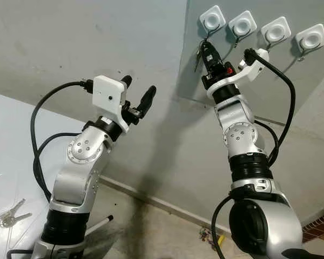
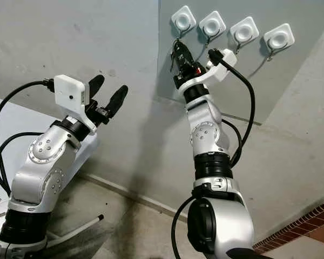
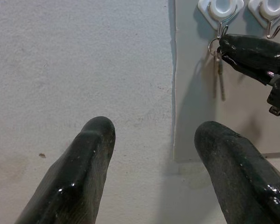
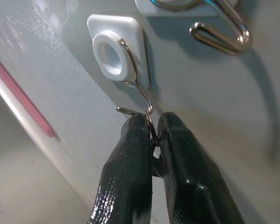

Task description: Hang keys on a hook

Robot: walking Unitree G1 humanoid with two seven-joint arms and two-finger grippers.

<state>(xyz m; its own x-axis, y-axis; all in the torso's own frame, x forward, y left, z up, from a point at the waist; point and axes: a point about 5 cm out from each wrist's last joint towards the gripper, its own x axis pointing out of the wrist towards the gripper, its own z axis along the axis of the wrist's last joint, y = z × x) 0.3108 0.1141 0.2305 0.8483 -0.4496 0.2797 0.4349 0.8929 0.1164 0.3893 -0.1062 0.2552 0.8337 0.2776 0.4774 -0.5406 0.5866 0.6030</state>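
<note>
Head views: right gripper (image 1: 206, 49) raised to leftmost hook (image 1: 207, 35), fingers pinched on keys (image 1: 198, 58) dangling straight down just below it. Left gripper (image 1: 138, 93) spread, empty, well apart. Spare keys (image 1: 11, 214) lying low left. Left wrist: key ring (image 3: 213, 45) touching hook wire. Right wrist: fingertips (image 4: 135, 128) directly under hook bend; release probably next.

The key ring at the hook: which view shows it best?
The right wrist view: the right gripper pinches the key ring right at the leftmost hook. The left wrist view shows ring and keys hanging below that hook, side-on. In the eye views they are small and dark.
</note>
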